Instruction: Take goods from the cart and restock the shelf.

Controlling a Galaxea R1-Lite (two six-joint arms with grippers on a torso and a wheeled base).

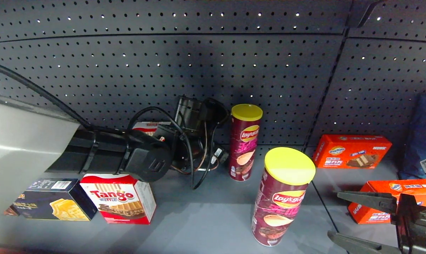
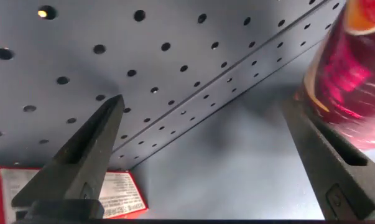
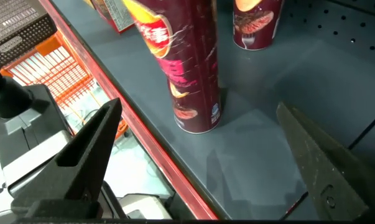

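Observation:
Two maroon chip cans with yellow lids stand upright on the grey shelf (image 1: 205, 218): one at the back (image 1: 245, 141), one nearer the front (image 1: 282, 197). My left gripper (image 1: 190, 114) sits low at the back of the shelf by the pegboard, just left of the back can (image 2: 355, 74). It is open (image 2: 206, 102), with bare shelf between its fingers. A red and white box (image 2: 122, 193) lies by one finger. My right gripper (image 1: 333, 215) is open at the front right, a little right of the front can (image 3: 187, 68) and not touching it.
A red wafer box (image 1: 119, 199) and a dark biscuit box (image 1: 54, 204) lie at the front left under my left arm. Orange boxes (image 1: 352, 151) (image 1: 393, 201) and a blue bag (image 1: 423, 137) fill the right. An orange cart basket (image 3: 47, 68) sits below the shelf's red edge (image 3: 143, 143).

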